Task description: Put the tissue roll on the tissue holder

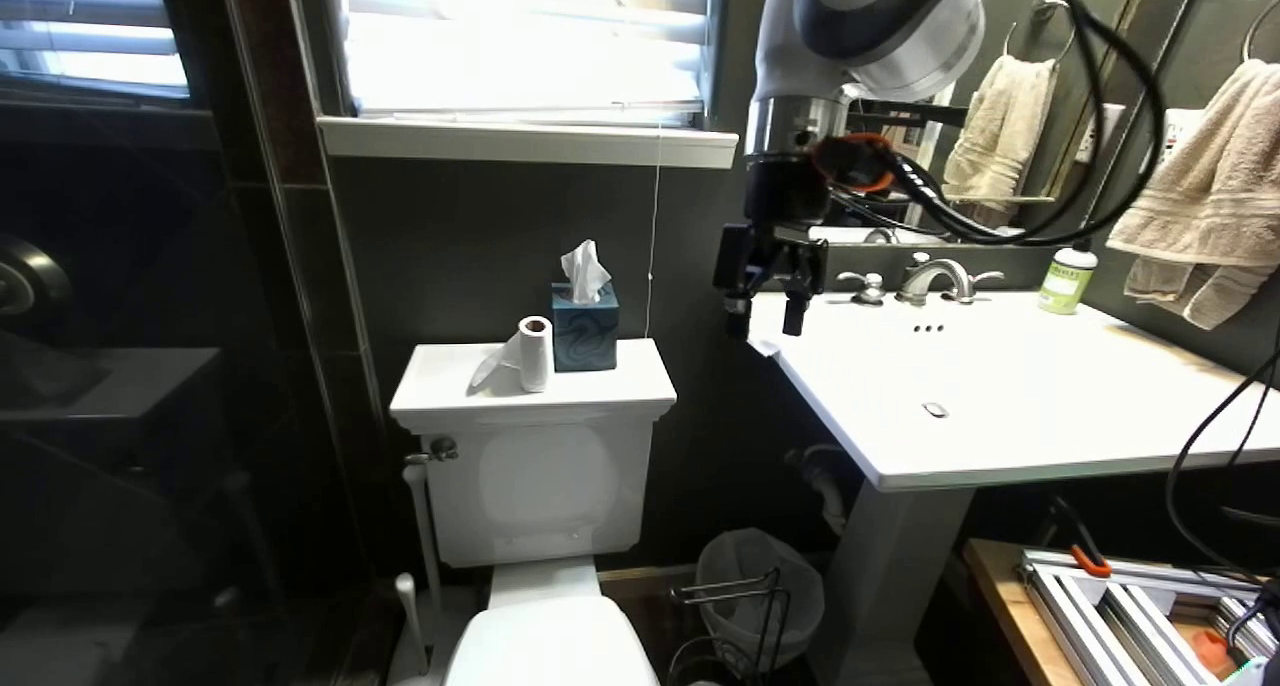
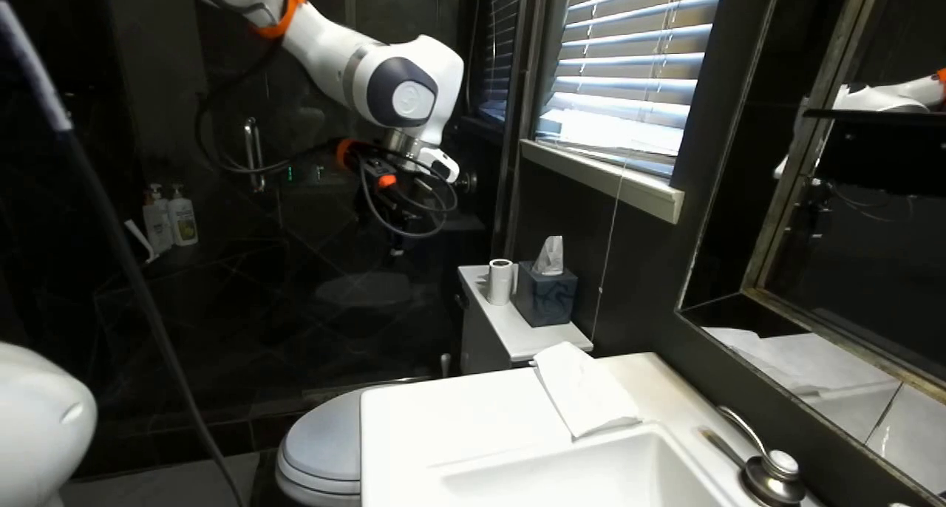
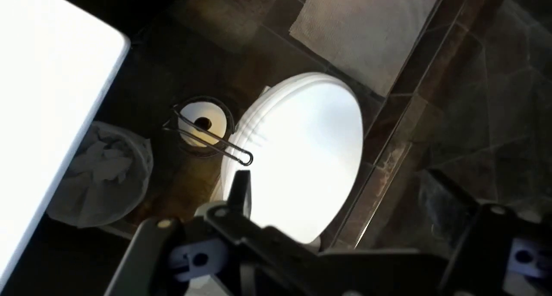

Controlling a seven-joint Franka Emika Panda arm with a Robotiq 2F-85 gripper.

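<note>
The tissue roll (image 1: pixel 535 356) is a small white cylinder standing upright on the toilet tank lid, with a loose sheet trailing from it. It also shows in an exterior view (image 2: pixel 500 282), beside the tissue box. It is out of the wrist view. The tissue holder is a dark wire stand (image 1: pixel 775 594) on the floor by the bin; its hooked arm shows in the wrist view (image 3: pixel 246 160). My gripper (image 1: pixel 766 322) is open and empty, high in the air to the right of the tank, near the sink's edge. Its spread fingers show in the wrist view (image 3: pixel 338 175).
A dark blue tissue box (image 1: pixel 585 331) stands by the roll on the tank lid (image 1: pixel 610 391). A white sink (image 1: pixel 880 406) stands to the right, with a loose paper sheet (image 2: pixel 584 389) on it. A lined bin (image 3: pixel 103 179) and the closed toilet lid (image 3: pixel 310 158) lie below my gripper.
</note>
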